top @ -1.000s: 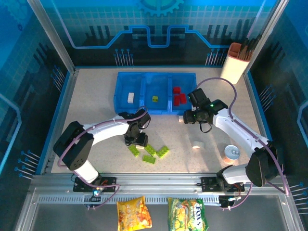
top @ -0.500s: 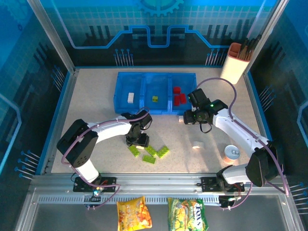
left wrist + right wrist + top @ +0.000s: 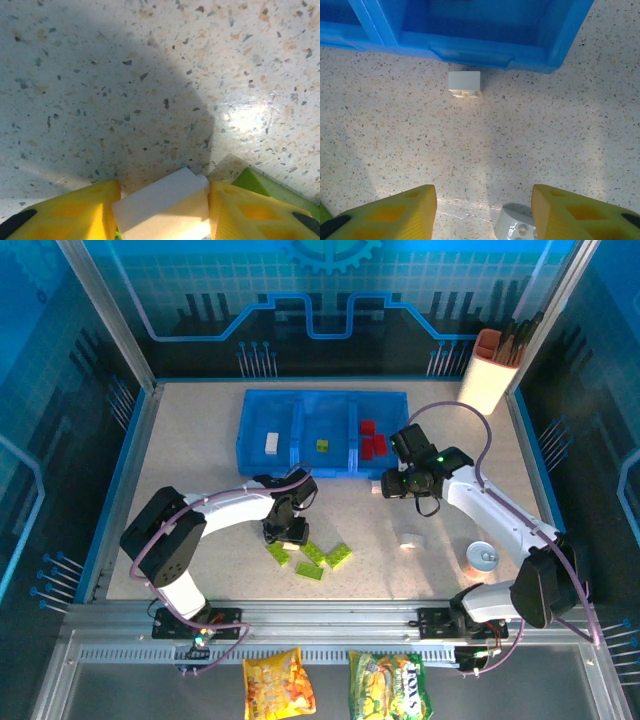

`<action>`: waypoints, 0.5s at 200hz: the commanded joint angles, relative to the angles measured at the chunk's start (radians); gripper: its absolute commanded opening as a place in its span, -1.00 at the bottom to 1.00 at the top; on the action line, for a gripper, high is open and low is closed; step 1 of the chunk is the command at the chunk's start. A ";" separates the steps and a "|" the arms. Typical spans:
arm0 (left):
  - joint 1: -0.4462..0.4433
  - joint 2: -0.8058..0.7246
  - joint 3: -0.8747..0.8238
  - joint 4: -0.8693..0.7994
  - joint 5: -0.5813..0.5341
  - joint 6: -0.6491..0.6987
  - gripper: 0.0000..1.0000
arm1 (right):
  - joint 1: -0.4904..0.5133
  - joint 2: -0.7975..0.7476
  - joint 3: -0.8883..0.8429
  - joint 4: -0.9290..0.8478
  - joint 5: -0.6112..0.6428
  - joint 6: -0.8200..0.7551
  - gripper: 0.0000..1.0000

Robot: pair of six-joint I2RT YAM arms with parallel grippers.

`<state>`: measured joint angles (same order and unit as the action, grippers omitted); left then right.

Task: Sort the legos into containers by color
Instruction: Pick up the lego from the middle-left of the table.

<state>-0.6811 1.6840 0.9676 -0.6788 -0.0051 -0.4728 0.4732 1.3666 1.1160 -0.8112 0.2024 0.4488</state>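
Observation:
My left gripper (image 3: pixel 164 186) is low over the table with its yellow fingers pressed on both sides of a white lego (image 3: pixel 160 205); a lime green lego (image 3: pixel 272 187) lies just beyond the right finger. From above, the left gripper (image 3: pixel 283 533) stands beside several green legos (image 3: pixel 313 551). The blue three-compartment containers tray (image 3: pixel 322 416) holds a white lego (image 3: pixel 271 442) on the left, a green one (image 3: pixel 323 446) in the middle and red ones (image 3: pixel 372 440) on the right. My right gripper (image 3: pixel 484 192) hangs open in front of the tray (image 3: pixel 470 50), a white lego (image 3: pixel 464 82) ahead of it.
A white lego lies by the right gripper's right finger. A small round can (image 3: pixel 482 558) sits at the right. A white-and-orange utensil cup (image 3: pixel 487 370) stands back right. Snack bags (image 3: pixel 278 683) lie below the rail.
The left gripper has narrowed its jaws onto the white lego and edged slightly toward the green legos. The right arm has stayed where it was.

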 commanded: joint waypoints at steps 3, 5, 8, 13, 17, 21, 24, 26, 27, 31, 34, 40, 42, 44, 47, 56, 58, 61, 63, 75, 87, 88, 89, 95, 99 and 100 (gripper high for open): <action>-0.011 0.011 0.007 -0.022 -0.033 -0.006 -0.07 | 0.015 -0.007 -0.003 -0.019 0.015 0.009 0.08; -0.011 0.011 0.007 -0.021 -0.037 -0.005 -0.07 | 0.015 -0.006 -0.002 -0.019 0.015 0.008 0.08; -0.011 0.011 0.007 -0.021 -0.040 -0.005 -0.07 | 0.015 -0.007 -0.002 -0.018 0.015 0.008 0.08; -0.010 0.010 0.007 -0.022 -0.048 -0.003 -0.07 | 0.015 -0.006 -0.002 -0.017 0.016 0.008 0.08; -0.011 0.009 0.008 -0.022 -0.052 0.000 -0.07 | 0.014 -0.005 -0.001 -0.018 0.017 0.008 0.08; -0.011 0.009 0.010 -0.024 -0.056 -0.001 -0.08 | 0.015 -0.004 -0.001 -0.017 0.018 0.008 0.08; -0.011 0.009 0.012 -0.026 -0.058 0.001 -0.08 | 0.015 -0.002 0.000 -0.017 0.018 0.008 0.08; -0.011 0.008 0.013 -0.027 -0.060 0.003 -0.08 | 0.015 -0.003 0.001 -0.018 0.017 0.007 0.08; -0.011 0.008 0.013 -0.028 -0.060 0.003 -0.08 | 0.015 -0.003 0.001 -0.018 0.017 0.007 0.08; -0.011 0.010 0.014 -0.027 -0.065 0.006 -0.08 | 0.015 -0.001 0.001 -0.019 0.017 0.007 0.08; -0.011 0.010 0.015 -0.030 -0.068 0.009 -0.08 | 0.015 0.000 0.002 -0.019 0.017 0.006 0.08; -0.011 0.011 0.019 -0.030 -0.073 0.012 -0.09 | 0.015 0.001 0.003 -0.019 0.017 0.006 0.08; -0.010 0.011 0.020 -0.031 -0.075 0.012 -0.09 | 0.015 0.002 0.004 -0.020 0.017 0.006 0.08; -0.008 0.011 0.021 -0.032 -0.076 0.013 -0.09 | 0.014 0.002 0.004 -0.020 0.018 0.006 0.08; -0.009 0.011 0.022 -0.033 -0.079 0.016 -0.09 | 0.015 0.003 0.005 -0.020 0.019 0.005 0.08; -0.007 0.011 0.027 -0.036 -0.087 0.019 -0.09 | 0.014 0.005 0.007 -0.021 0.021 0.005 0.07; -0.007 0.010 0.029 -0.037 -0.089 0.021 -0.09 | 0.015 0.005 0.007 -0.020 0.020 0.004 0.07; -0.006 0.011 0.029 -0.037 -0.090 0.023 -0.09 | 0.015 0.004 0.008 -0.021 0.021 0.004 0.07; -0.006 0.011 0.031 -0.038 -0.091 0.023 -0.09 | 0.015 0.004 0.008 -0.022 0.022 0.003 0.07; -0.001 0.005 0.036 -0.038 -0.093 0.027 -0.09 | 0.015 0.005 0.011 -0.025 0.023 0.001 0.07; 0.004 -0.004 0.041 -0.039 -0.096 0.031 -0.09 | 0.014 0.005 0.014 -0.026 0.027 0.000 0.07; 0.004 -0.005 0.042 -0.040 -0.096 0.031 -0.09 | 0.014 0.006 0.013 -0.027 0.027 0.000 0.07; 0.005 -0.005 0.042 -0.040 -0.097 0.031 -0.09 | 0.015 0.006 0.013 -0.027 0.027 0.000 0.07; 0.010 -0.011 0.046 -0.042 -0.098 0.034 -0.09 | 0.014 0.006 0.014 -0.030 0.028 -0.001 0.07; 0.013 -0.015 0.047 -0.044 -0.098 0.036 -0.09 | 0.015 0.005 0.015 -0.031 0.030 -0.002 0.07; 0.012 -0.016 0.047 -0.044 -0.098 0.036 -0.09 | 0.015 0.006 0.015 -0.031 0.029 -0.001 0.07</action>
<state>-0.6827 1.6840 0.9829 -0.6868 -0.0719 -0.4648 0.4732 1.3674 1.1160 -0.8127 0.2096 0.4484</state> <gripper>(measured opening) 0.460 0.536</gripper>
